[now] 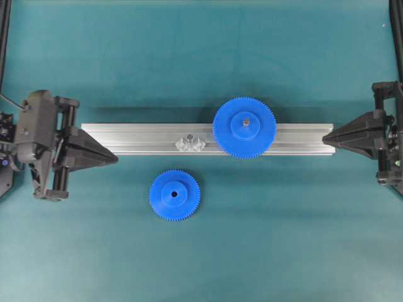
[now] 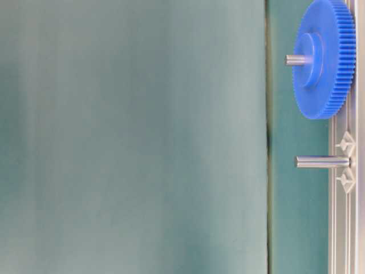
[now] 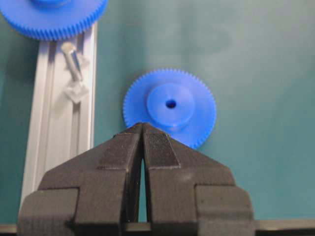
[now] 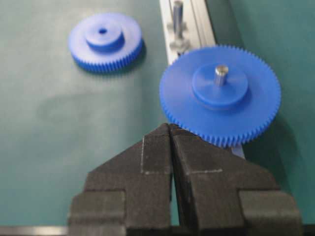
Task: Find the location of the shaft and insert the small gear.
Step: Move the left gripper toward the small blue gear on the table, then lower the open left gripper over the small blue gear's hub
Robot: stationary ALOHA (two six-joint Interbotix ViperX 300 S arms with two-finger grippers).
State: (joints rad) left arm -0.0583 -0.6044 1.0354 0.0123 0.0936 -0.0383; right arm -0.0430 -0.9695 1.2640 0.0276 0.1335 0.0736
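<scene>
Small gear (image 1: 174, 195): lies flat on the green mat (image 1: 201, 63), hub up, just in front of the rail (image 1: 145, 139) and apart from it; nothing is touching it.
Shaft (image 1: 188, 138): stands upright on the rail between 2 small shiny base pieces, left of the large gear (image 1: 244, 127); it is bare, so insertion is not yet done.
Left gripper (image 3: 143, 129): jaws are pressed together and empty; it is held near the small gear, at the rail's left end.
Right gripper (image 4: 170, 129): jaws are shut together, nothing is held; it is seen at the rail's right end, near the large gear.
Handling: the gear is judged to be light, stiff plastic, not fragile; the toothed rim should give grip, while the smooth hub may be slippery.
Hold: the rim is best taken across opposite teeth, leaving the centre hole clear; the left jaws must first be opened.
Risk: a tilted gear could jam on the thin shaft.
</scene>
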